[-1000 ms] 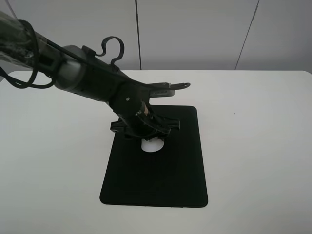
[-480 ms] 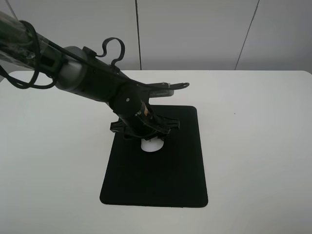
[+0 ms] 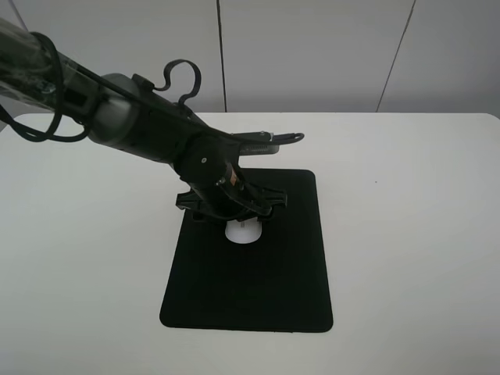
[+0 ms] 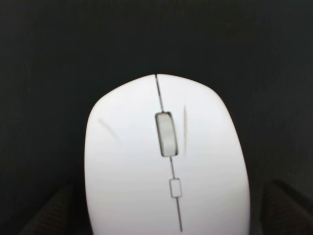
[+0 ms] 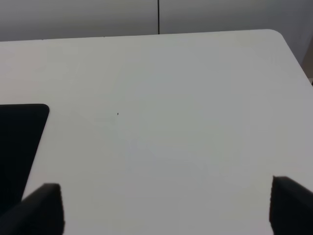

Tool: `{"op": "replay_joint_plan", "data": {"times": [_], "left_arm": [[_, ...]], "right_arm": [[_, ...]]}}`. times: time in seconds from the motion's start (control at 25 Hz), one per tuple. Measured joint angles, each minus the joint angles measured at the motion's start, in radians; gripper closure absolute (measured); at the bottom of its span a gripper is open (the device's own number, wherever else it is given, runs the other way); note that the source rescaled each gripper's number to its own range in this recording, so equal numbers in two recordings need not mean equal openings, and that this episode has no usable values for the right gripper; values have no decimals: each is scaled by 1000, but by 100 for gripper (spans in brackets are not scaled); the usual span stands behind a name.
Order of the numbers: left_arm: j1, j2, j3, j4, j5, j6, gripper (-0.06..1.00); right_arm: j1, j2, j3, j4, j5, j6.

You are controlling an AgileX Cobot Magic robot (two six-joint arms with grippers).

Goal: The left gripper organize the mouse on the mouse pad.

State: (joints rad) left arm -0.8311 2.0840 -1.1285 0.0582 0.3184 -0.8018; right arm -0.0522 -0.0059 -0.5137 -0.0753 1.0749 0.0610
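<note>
**Exterior high view.** My left gripper (image 3: 233, 208) sits at centre frame, low over the upper part of the mouse pad (image 3: 258, 289), which lies on the white table (image 3: 406, 234). The mouse (image 3: 243, 233) rests on the pad just below the gripper, with only its near end showing.

**Left wrist view.** The mouse lies flat between my two fingers (image 4: 288, 208), scroll wheel (image 4: 166, 134) facing up. A strip of pad shows on each side, so the jaws stand released, clear of the mouse.

**Right wrist view.** My right gripper (image 5: 166, 205) is spread wide above the table, beside a pad corner.
</note>
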Motion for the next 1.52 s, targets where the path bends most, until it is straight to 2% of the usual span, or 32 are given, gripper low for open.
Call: {"op": "replay_joint_plan", "data": {"times": [0.16, 0.32, 0.56, 0.76, 0.96, 1.12, 1.28, 1.52], "left_arm": [[3, -20, 0, 8, 22, 0, -5], [15, -99, 1, 29, 35, 0, -6], [15, -255, 1, 125, 67, 25, -6], [15, -343, 1, 193, 134, 36, -6], [28, -398, 2, 221, 212, 98, -6], [76, -457, 31, 221, 232, 148, -6], [162, -537, 81, 195, 249, 211, -6], [375, -757, 227, 106, 290, 396, -6]], "right_arm": [[0, 0, 0, 0, 0, 0], [0, 0, 0, 0, 0, 0], [0, 0, 0, 0, 0, 0], [0, 0, 0, 0, 0, 0], [0, 0, 0, 0, 0, 0], [0, 0, 0, 0, 0, 0], [0, 0, 0, 0, 0, 0], [0, 0, 0, 0, 0, 0]]}}
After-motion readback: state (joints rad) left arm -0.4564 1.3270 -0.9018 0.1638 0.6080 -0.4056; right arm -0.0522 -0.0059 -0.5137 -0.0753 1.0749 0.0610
